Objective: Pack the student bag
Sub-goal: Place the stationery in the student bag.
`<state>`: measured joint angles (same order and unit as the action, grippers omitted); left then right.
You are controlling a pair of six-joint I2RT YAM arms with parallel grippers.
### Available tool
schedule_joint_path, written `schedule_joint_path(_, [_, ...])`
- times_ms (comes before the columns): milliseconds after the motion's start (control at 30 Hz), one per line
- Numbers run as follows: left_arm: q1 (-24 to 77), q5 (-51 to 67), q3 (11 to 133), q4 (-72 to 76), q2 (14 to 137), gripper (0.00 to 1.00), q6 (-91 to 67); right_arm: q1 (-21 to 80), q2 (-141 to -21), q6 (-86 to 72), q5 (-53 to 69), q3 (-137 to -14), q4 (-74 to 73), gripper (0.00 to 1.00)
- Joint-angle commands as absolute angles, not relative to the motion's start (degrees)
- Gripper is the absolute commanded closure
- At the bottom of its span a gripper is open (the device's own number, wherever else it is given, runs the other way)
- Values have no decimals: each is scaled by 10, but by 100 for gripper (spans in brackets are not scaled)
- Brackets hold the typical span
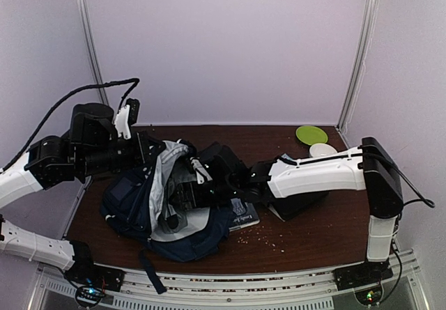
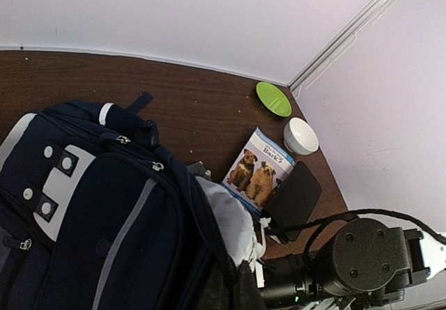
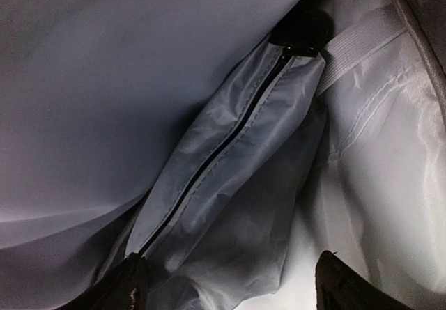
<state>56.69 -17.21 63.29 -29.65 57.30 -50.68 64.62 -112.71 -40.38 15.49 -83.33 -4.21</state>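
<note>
**Left to right.** The left gripper (image 1: 152,151) is shown with its jaws closed, apparently pinched on the upper rim of the backpack (image 1: 129,202). By this the grey lining (image 1: 162,177) is lifted and the mouth is held agape for loading. The backpack is laid on its side on the left half of the table (image 1: 306,233), with its mouth turned to the right.

Inside it, the right gripper (image 3: 237,285) is seen with jaws wide apart and nothing between them, facing an inner zip pocket (image 3: 223,171). Whether a release or a reach is meant cannot be told.

Just beside the mouth, a book (image 2: 259,171) with two dogs on its cover is found unpacked, touched at one corner by a flat black case (image 2: 296,198). The case is overhung by the right forearm, so access to both is hindered. Crumbs (image 1: 268,237) are scattered nearby. In the far right corner, a green plate (image 1: 311,134) and a white bowl (image 1: 322,150) are set well apart from the backpack.
</note>
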Motion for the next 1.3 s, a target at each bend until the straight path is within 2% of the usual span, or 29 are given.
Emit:
schedule_joint_path(0, [565, -186, 647, -190, 563, 100, -500, 648, -1123, -438, 149, -841, -1, 13])
schedule_joint_path(167, [565, -194, 644, -193, 556, 100, -499, 648, -1103, -455, 118, -854, -4, 12])
schedule_joint_path(333, [565, -195, 639, -186, 555, 100, -502, 655, -1154, -455, 114, -925, -89, 15])
schedule_joint_path(667, [565, -189, 637, -180, 561, 100, -502, 672, -1227, -473, 154, -969, -91, 20])
schedule_joint_path(733, [565, -191, 635, -176, 560, 100, -503, 676, -1242, -476, 155, -980, -90, 28])
schedule_joint_path(867, [565, -195, 636, -181, 554, 100, -503, 675, -1255, -492, 156, -963, -66, 60])
schedule_joint_path(1067, [565, -228, 624, -203, 528, 100, -501, 658, -1179, -484, 157, -887, 25, 100])
schedule_joint_path(1267, [565, -245, 623, -212, 512, 100, -497, 641, -1105, -457, 227, -831, 152, 100])
